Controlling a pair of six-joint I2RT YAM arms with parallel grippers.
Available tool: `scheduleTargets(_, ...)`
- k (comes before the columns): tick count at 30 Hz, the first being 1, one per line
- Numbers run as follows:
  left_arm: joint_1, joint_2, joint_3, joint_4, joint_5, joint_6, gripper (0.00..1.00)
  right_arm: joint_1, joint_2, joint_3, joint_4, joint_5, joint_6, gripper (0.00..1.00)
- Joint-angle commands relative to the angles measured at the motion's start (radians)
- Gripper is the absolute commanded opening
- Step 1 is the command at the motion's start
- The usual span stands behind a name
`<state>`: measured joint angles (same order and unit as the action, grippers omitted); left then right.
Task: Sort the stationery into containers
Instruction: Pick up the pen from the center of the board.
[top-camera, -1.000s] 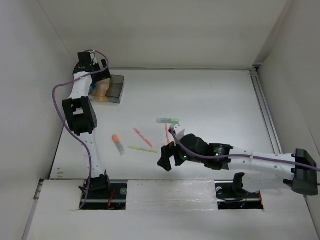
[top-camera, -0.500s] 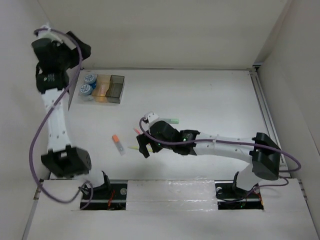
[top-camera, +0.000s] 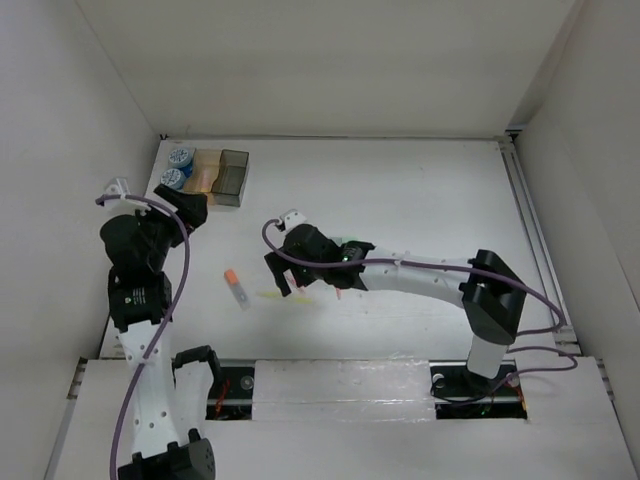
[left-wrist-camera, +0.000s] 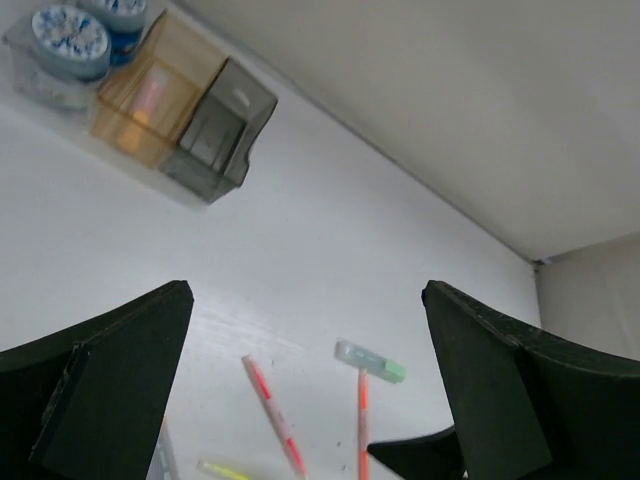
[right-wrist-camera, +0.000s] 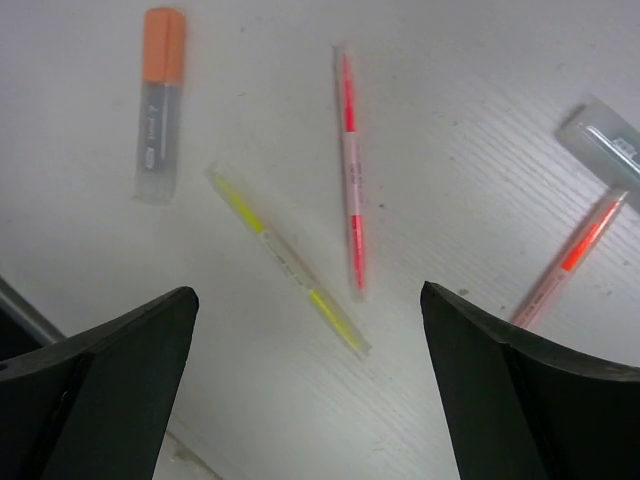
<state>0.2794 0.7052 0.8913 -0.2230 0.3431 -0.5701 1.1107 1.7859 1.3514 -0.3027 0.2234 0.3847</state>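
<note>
Two rolls (left-wrist-camera: 70, 30) sat in the clear bin (left-wrist-camera: 38, 84) far ahead of the wide-open left pincer (left-wrist-camera: 310, 390); five pens (right-wrist-camera: 288, 262) lay unsorted beneath the equally open right pincer (right-wrist-camera: 310, 400).

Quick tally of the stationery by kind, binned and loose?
Blue-and-white rolls: 2, in the clear bin
Orange-red pens: 2
Yellow pen: 1
Orange-capped marker: 1
Green-capped marker: 1
Total: 7 visible
Amber bin: contents cannot be told.

orange-capped marker (right-wrist-camera: 606, 136) cut off, yellow pen (left-wrist-camera: 222, 469) cropped
</note>
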Motion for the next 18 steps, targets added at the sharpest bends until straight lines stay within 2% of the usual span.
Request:
scheduleTargets(1,-0.060,-0.033,-0.041,-0.038,-0.165,0.049,1.00,-0.112,0.010,0.067,-0.032,-0.022,-0.050,0.99)
scheduleTargets(3,-0.060,-0.033,-0.057,-0.061,-0.179,0.061,1.00,-0.191,0.020,0.068,-0.032,-0.117,-0.116,0.99)
scheduleTargets(9,-0.060,-0.042,-0.095,-0.052,-0.095,0.061,1.00,-0.301,-0.002,0.022,-0.041,-0.098,-0.275,0.99)
scheduleTargets(13,-0.060,-0.042,-0.106,-0.041,-0.057,0.070,1.00,-0.371,0.078,0.063,-0.101,-0.088,-0.343,0.99)
scheduleTargets(18,-0.060,-0.033,-0.115,-0.012,0.014,0.079,1.00,-0.485,0.129,0.077,-0.162,-0.242,-0.397,0.99)
